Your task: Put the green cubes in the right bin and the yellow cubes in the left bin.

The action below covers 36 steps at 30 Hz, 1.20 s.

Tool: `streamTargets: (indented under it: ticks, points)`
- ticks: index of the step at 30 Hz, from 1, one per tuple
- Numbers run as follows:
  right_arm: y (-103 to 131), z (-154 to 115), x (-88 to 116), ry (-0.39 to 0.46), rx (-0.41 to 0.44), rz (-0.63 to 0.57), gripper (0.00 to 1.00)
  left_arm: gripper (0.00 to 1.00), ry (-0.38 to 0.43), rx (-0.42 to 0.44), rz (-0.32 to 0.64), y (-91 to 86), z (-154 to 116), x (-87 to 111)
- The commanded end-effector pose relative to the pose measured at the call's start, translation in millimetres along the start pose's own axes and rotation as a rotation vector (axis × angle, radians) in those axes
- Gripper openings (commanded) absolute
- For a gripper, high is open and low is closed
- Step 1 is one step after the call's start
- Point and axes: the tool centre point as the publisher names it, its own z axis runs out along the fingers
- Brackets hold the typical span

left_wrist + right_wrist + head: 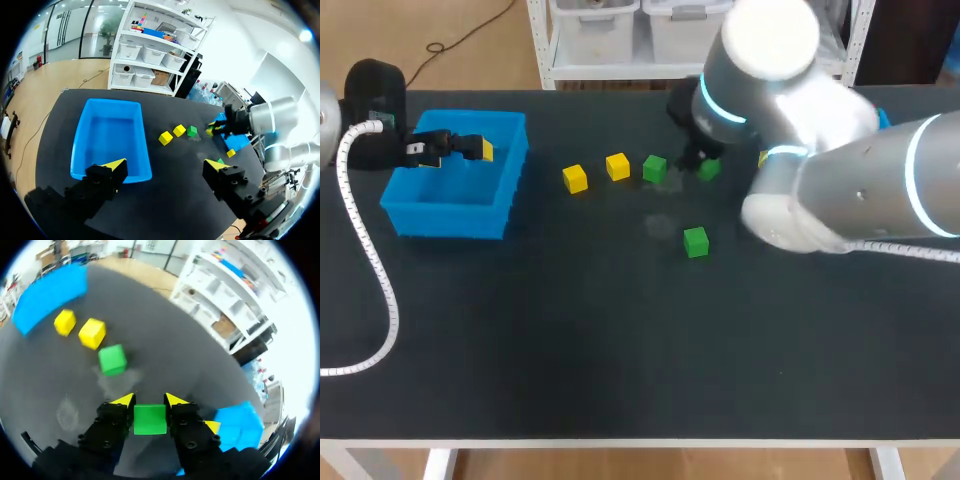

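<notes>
Black counter (570, 340): near the middle of its far edge the right pincer (148, 401) clamps a green cube (150, 420) from both sides, beside a row of a loose green cube (655, 168), a yellow cube (617, 166) and a second yellow cube (575, 178). A third green cube (696, 241) lies alone toward the counter's middle. The left pincer (165, 165) gapes wide, holding nothing, above the blue left bin (450, 218) at the far-left corner.

The black table (570, 330) carries a left blue bin (450, 218), a short row near its middle of a yellow cube (575, 179), a second yellow cube (617, 166) and a green cube (655, 168), a lone green cube (696, 241) nearer the front, and a right blue bin (240, 424) with a third yellow cube (230, 152) just beside it.
</notes>
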Motion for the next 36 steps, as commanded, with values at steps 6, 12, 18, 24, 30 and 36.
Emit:
streamTargets:
  ticks: [6,12,18,24,30,36]
  points:
    - [-89,-98,33,-0.133,0.18,0.214,0.0,1.0,-0.008,0.015,0.003,3.3,0,1.7]
    - [-128,-108,67,-0.11,0.232,0.33,0.0,1.0,-0.008,0.015,0.003,3.3,0,1.7]
    - [-132,-95,86,-0.053,0.219,0.357,1.0,1.0,-0.008,0.015,0.003,3.3,0,1.7]
    - [-133,-95,75,-0.061,0.224,0.363,1.0,1.0,-0.008,0.015,0.003,3.3,0,1.7]
    - [-104,-95,32,-0.137,0.151,0.259,1.0,1.0,-0.008,0.015,0.003,3.3,0,1.7]
    - [-53,-63,-9,-0.151,0.059,0.111,1.0,1.0,-0.008,0.015,0.003,3.3,0,1.7]
